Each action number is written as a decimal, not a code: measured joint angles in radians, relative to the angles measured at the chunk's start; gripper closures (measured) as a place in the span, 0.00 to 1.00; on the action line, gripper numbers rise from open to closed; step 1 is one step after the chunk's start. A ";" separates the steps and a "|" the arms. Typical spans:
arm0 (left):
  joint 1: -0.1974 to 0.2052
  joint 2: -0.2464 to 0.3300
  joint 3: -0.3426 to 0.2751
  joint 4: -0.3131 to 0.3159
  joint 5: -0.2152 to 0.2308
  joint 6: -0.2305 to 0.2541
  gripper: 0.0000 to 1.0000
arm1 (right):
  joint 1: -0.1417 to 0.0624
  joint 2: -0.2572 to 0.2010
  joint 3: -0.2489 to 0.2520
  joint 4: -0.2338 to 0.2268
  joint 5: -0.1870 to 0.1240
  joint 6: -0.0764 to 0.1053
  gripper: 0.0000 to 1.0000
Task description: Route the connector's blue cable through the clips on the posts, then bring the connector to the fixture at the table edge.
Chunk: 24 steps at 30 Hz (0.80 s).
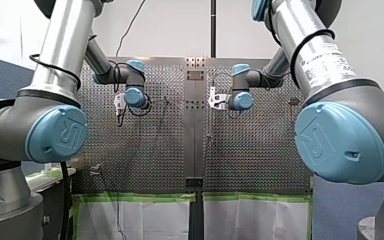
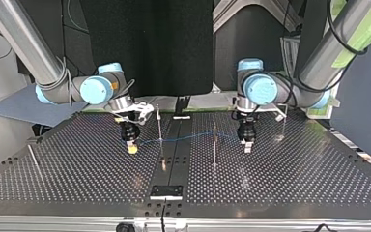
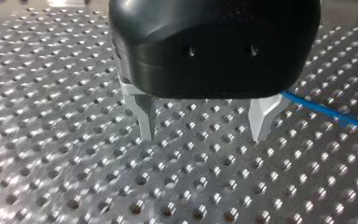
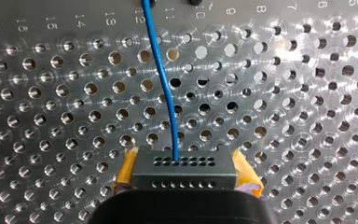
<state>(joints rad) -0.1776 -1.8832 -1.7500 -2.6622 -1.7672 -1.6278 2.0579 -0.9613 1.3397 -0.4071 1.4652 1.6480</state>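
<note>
Connector (image 4: 184, 169) — clamped in my right tool's (image 2: 132, 149) yellow pads (image 4: 127, 170) above mid-desk (image 2: 77, 183), presumably to steer its blue cable (image 4: 164, 93) onto the posts (image 2: 159, 123). My left tool (image 3: 204, 135) — fingers apart, empty, beside the cable.

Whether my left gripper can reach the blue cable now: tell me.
Probably yes. The left gripper is open and empty, and the blue cable runs close beside it, with nothing between them.

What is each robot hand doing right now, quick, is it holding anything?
Left gripper: fingers open, holding nothing.
Right gripper: fingers closed on the connector, with its blue cable attached.
</note>
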 joint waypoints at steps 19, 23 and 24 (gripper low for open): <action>-0.060 0.144 -0.147 -0.039 0.100 -0.056 0.00 | 0.003 0.000 0.000 0.013 0.000 0.000 1.00; -0.071 0.147 -0.157 -0.038 0.101 -0.056 0.00 | 0.005 0.000 0.000 0.016 0.000 -0.001 1.00; -0.074 0.148 -0.158 -0.037 0.103 -0.056 0.00 | 0.005 0.000 0.000 0.017 0.000 -0.001 1.00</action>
<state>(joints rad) -0.2520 -1.7352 -1.9079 -2.6992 -1.6637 -1.6840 2.0627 -0.9612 1.3394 -0.3899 1.4651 1.6467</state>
